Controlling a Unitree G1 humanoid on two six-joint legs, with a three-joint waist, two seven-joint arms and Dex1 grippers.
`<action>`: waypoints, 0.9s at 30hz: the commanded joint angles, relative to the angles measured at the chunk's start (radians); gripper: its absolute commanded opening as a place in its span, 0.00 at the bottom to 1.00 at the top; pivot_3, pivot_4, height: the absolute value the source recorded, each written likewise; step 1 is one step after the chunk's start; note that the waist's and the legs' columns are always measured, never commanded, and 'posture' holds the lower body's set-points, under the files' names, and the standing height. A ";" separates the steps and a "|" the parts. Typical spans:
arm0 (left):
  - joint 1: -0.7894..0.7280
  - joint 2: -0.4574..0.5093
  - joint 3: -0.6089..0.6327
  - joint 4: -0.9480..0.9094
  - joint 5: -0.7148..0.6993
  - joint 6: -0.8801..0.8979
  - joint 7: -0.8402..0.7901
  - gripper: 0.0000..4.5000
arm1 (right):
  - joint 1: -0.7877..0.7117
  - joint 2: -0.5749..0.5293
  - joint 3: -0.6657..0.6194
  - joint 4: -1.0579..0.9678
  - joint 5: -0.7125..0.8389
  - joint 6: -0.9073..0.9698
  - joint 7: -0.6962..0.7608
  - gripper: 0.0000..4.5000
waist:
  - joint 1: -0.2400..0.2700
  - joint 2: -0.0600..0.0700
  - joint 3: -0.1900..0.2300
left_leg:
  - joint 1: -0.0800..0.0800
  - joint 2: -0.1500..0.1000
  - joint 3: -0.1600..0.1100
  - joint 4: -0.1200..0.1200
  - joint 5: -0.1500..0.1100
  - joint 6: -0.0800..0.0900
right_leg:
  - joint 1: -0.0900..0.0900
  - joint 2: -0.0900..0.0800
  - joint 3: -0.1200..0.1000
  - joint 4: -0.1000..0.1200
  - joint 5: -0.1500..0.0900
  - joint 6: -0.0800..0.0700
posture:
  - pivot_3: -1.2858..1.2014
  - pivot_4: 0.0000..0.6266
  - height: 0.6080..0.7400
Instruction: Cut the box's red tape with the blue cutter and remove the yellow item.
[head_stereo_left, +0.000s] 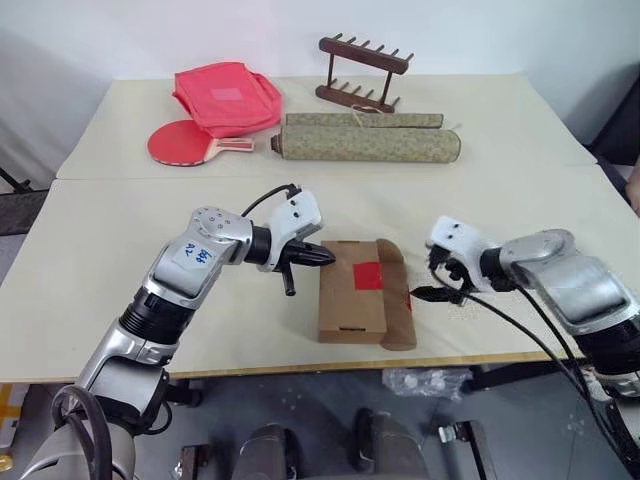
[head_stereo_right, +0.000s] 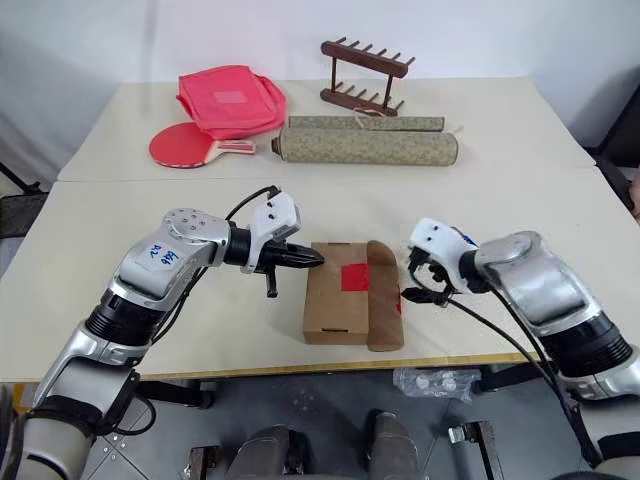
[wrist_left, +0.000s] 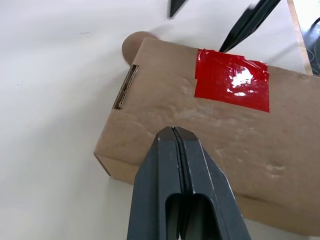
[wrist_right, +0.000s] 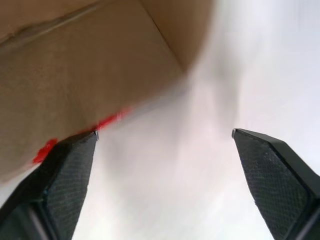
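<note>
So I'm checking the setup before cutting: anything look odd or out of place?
The box has one flap curled up along its right side, beside the red tape. Nothing else stands out.

A small white label (head_stereo_left: 196, 256) is sitting on the upper shell of the left arm, well to the left of the box (head_stereo_left: 358, 292). It is carrying a few blue handwritten marks in two short lines, and they are showing too small and slanted to be read with any certainty. The box itself is showing plain brown card and a patch of red tape (wrist_left: 231, 80) with no print on either. Beyond the box, nothing lying on the bench (head_stereo_left: 120, 200) is showing any legible writing.
</note>
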 joint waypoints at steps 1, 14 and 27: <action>0.017 -0.004 -0.002 -0.020 0.013 0.009 0.005 0.00 | -0.041 0.009 -0.135 -0.007 0.097 0.179 -0.006 1.00 | 0.000 0.000 0.000 | 0.000 0.000 0.000 0.000 0.000 0.000 | 0.000 0.000 0.000 0.000 0.000 0.000 | 0.52 0.24 1.00; 0.010 -0.026 -0.015 -0.019 0.010 0.002 -0.010 0.00 | -0.116 0.233 -0.259 0.239 0.229 0.382 -0.093 1.00 | -0.001 0.000 0.000 | 0.000 -0.001 0.000 0.000 0.000 0.000 | 0.000 0.000 0.000 0.000 0.000 0.000 | 0.52 0.24 1.00; 0.024 -0.004 -0.021 -0.061 0.015 0.021 -0.029 0.00 | -0.150 0.344 -0.245 0.393 0.288 0.331 -0.070 1.00 | -0.026 0.000 0.000 | 0.001 0.000 0.001 -0.001 0.000 0.000 | 0.000 0.001 0.001 0.002 0.000 0.000 | 0.52 0.24 1.00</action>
